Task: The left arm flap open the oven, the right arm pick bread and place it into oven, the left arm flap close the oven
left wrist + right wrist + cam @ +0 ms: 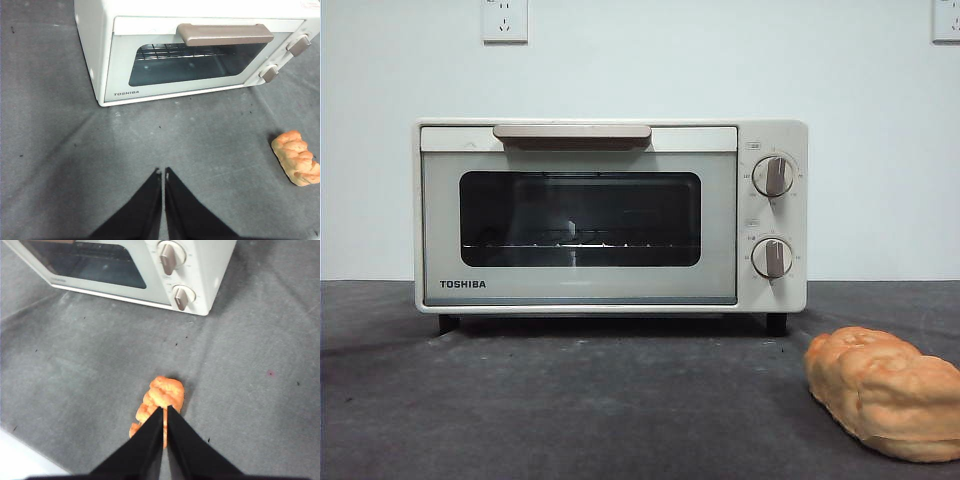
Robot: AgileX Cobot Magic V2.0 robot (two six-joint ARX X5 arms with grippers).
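Observation:
The cream-white oven (pixel 610 215) stands on the dark table with its door closed, its beige handle (pixel 572 134) along the door's top edge. It also shows in the left wrist view, oven (pixel 200 50), and in the right wrist view, oven (pixel 125 265). The golden-orange bread (pixel 885 393) lies on the table in front of the oven's knob side. My left gripper (pixel 163 173) hangs shut above bare table, well short of the oven door. My right gripper (pixel 165 410) is shut, held above the bread (pixel 161 399), which its jaws partly hide. Neither arm shows in the front view.
Two round knobs (pixel 773 216) sit on the oven's right panel. A white wall with power sockets (pixel 505 20) rises behind the oven. Grey table cloth (pixel 570 410) stretches in front of the oven.

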